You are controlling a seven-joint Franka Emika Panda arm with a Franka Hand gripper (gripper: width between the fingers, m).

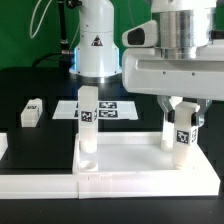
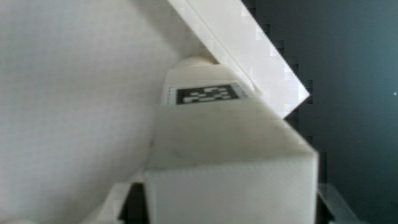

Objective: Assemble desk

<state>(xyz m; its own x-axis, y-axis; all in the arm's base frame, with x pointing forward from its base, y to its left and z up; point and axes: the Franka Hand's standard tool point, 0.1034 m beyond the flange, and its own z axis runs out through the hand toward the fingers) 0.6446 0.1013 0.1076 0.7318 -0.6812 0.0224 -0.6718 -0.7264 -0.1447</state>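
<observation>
The desk top (image 1: 130, 165) is a white tray with a raised rim, lying at the front of the black table. Three square white legs stand upright on it, one (image 1: 88, 120) toward the exterior view's left and two (image 1: 183, 138) toward its right. My gripper (image 1: 182, 118) comes down over the nearer right leg and is shut on it, with a finger against each side. In the wrist view this leg (image 2: 222, 150) fills the space between the fingers of my gripper (image 2: 222, 205). Its tag (image 2: 205, 95) faces the camera, with the desk top (image 2: 71, 80) beneath.
Another loose white leg (image 1: 32, 113) lies on the table at the exterior view's left. The marker board (image 1: 112, 108) lies behind the tray, in front of the robot base (image 1: 100, 45). A white piece (image 1: 3, 147) shows at the left edge.
</observation>
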